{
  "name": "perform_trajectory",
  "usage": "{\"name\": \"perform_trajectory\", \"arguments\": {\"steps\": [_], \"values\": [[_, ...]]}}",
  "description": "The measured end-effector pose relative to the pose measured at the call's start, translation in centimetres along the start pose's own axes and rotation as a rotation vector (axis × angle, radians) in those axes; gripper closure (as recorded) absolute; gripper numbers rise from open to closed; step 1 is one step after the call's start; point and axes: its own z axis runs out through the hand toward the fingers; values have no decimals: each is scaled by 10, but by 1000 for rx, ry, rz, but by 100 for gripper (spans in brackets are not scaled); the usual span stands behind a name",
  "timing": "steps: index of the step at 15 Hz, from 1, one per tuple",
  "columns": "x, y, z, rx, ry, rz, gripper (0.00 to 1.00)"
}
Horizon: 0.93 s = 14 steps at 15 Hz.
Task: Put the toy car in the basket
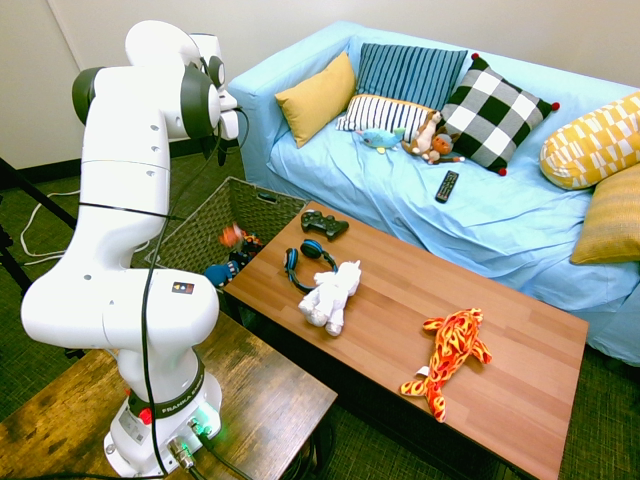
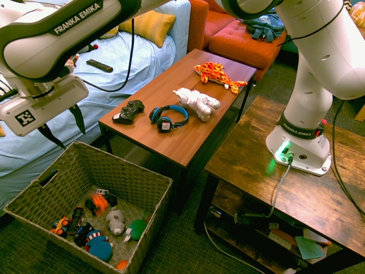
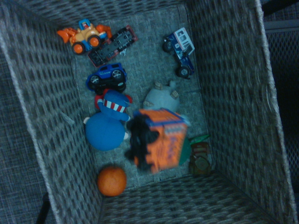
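Observation:
The toy car (image 2: 98,202), a boxy orange toy with dark wheels, shows blurred inside the basket (image 2: 132,173), above the other toys there. In the wrist view the toy car (image 3: 161,140) sits in the middle of the basket (image 3: 233,93), also blurred. It appears as an orange smear (image 1: 232,236) inside the basket (image 1: 195,235) in the first exterior view. My gripper (image 2: 64,128) hangs open over the basket's far side, with nothing between its dark fingers (image 2: 77,119).
The basket also holds several small cars (image 3: 106,77), a blue ball toy (image 3: 105,131) and an orange ball (image 3: 112,181). A game controller (image 2: 129,111), headphones (image 2: 168,116), a white plush (image 2: 197,103) and the flame-patterned lizard (image 2: 217,74) lie on the coffee table (image 2: 188,142).

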Motion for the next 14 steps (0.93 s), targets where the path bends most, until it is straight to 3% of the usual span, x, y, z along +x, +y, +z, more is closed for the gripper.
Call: {"name": "perform_trajectory", "arguments": {"steps": [4, 8, 14], "values": [[23, 16, -24, 45, -16, 28, 0], [77, 48, -56, 202, -95, 81, 0], [161, 110, -22, 370, -165, 151, 0]]}}
